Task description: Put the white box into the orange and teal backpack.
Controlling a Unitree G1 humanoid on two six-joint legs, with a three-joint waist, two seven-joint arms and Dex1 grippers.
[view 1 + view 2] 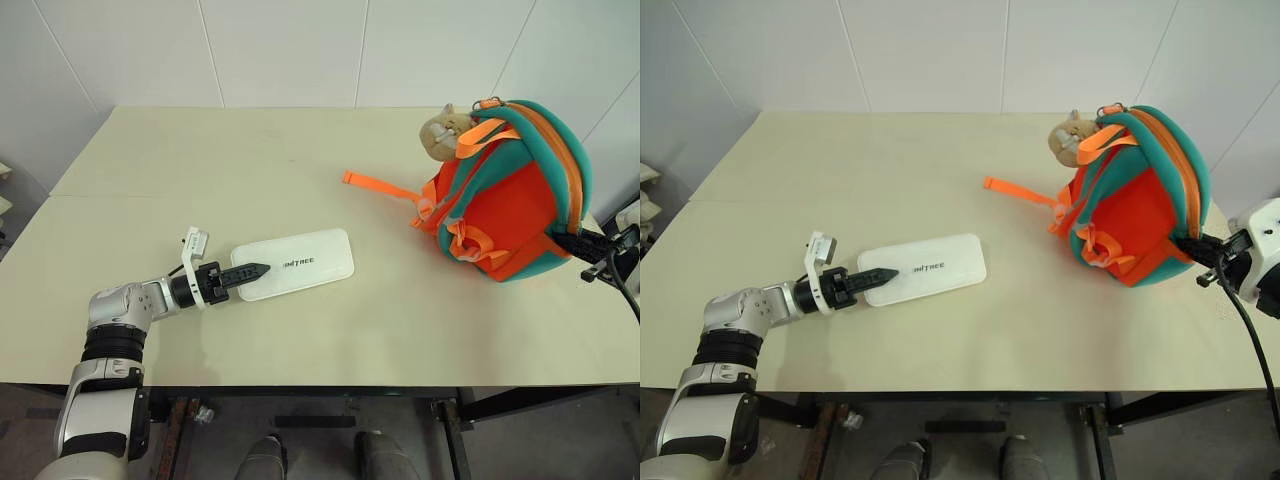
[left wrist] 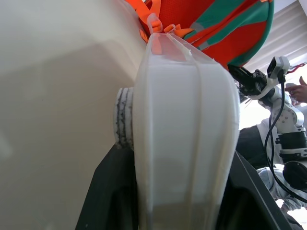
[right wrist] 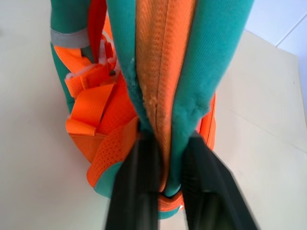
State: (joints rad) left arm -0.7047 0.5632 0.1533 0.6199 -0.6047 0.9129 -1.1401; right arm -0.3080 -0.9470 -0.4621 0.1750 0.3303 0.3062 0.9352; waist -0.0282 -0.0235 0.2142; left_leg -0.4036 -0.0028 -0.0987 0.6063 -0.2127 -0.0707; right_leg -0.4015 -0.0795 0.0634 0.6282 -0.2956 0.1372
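Left wrist view: white box (image 2: 184,143) between left pincer (image 2: 177,191) fingers.

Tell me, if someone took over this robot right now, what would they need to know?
Left gripper: shut on the near end of the white box, which is held level just above the table.
Right gripper: its fingers straddle the zipper band at the lower edge of the backpack; a firm grip cannot be confirmed.
Backpack stands on the table's right side, apart from the box, zipper looking closed.
Done: box grasped, backpack reached.
Left: open the backpack, carry the box to it, slide it inside.
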